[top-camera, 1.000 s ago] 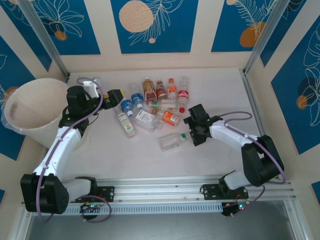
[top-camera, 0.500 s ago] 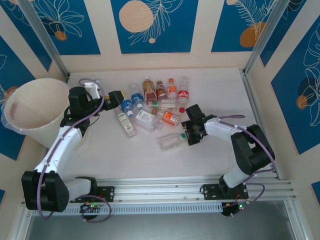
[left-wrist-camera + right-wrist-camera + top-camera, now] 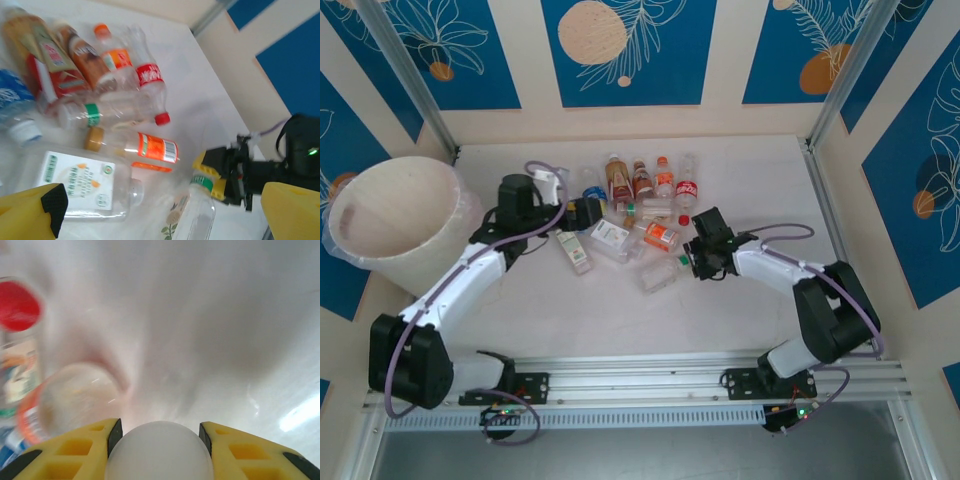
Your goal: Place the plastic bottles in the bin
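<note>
- Movement is recorded on both arms. The left gripper (image 3: 584, 213) has swung away from the bin (image 3: 380, 215) and now sits at the left edge of the plastic bottles (image 3: 630, 205).
- In the left wrist view the left gripper's fingers (image 3: 30, 212) are spread wide with nothing between them. A white-labelled bottle (image 3: 82, 187) lies just ahead of them.
- The right gripper (image 3: 704, 257) has been drawn in to the cap end of the green-capped bottle (image 3: 660, 278), which has been nudged slightly toward the pile.
- In the right wrist view a pale rounded form fills the gap between the right fingers (image 3: 85, 447) and touches both. It is probably that bottle's cap end, though blur prevents certainty, and the grip is judged closed on it.
- The bottles are all lying on the table (image 3: 760, 180), clustered at centre. The bin stands well apart at the far left.
- Progress is judged early: one bottle is apparently gripped but not lifted, and a long carry across to the bin remains.
- The surface is noted as plain white, smooth and glossy, so lying bottles may roll when touched.
- The enclosure is lined with cream and blue wall panels (image 3: 620, 50) bearing leaf and orange-disc motifs. Aluminium posts stand at the far corners, and a rail (image 3: 720, 372) runs along the near edge.
</note>
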